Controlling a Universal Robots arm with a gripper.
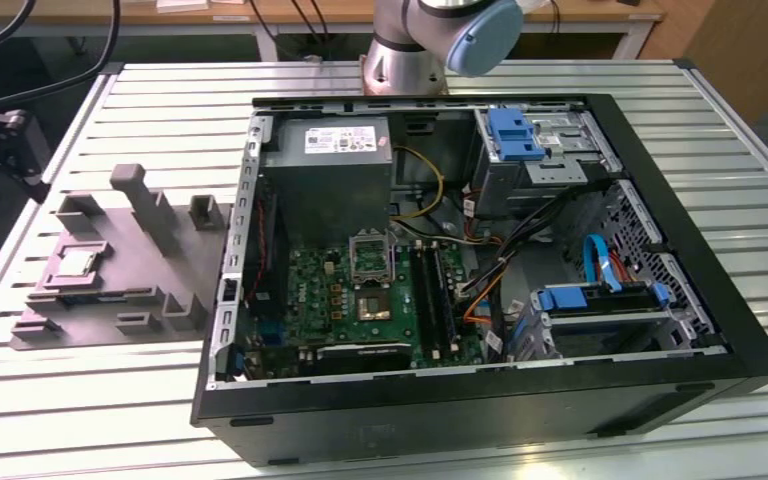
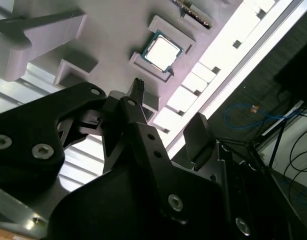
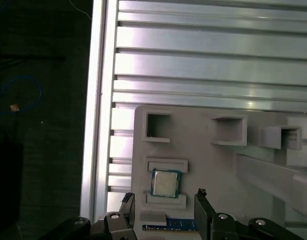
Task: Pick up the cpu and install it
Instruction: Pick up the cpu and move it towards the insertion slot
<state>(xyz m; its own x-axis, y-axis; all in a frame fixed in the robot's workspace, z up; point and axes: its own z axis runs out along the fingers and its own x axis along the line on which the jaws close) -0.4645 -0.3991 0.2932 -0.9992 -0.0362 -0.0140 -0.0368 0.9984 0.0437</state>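
**Desk:** Where's the cpu (image 1: 75, 263)?

**Photog:** Flat, metal top up, in its own pocket on the grey fixture tray (image 1: 111, 235). The tray sits on the slatted table (image 1: 131, 400), to the exterior view's left of the open pc case (image 1: 704, 300). The chip is well apart from the socket (image 1: 371, 258) on the green board (image 1: 344, 300) inside the case.

**Desk:** And the gripper (image 3: 163, 194)?

**Photog:** Part open, w/ nothing btwn its fingers (image 3: 203, 215). It hangs over the tray, not the case.

**Desk:** How does the chip lie from it?

**Photog:** In the first wrist view the cpu lies just beyond the two tips. It's centred on the gap, which looks wider than the chip. No contact is visible.

**Desk:** Orientation?

**Photog:** It's square, so there's no long axis to speak of. In that view its edges run roughly square to the line btwn the tips. The second wrist view shows the same: the cpu is ahead of the open fingers, w/ tray showing btwn chip and tips.

**Desk:** Height over it?

**Photog:** Can't tell.
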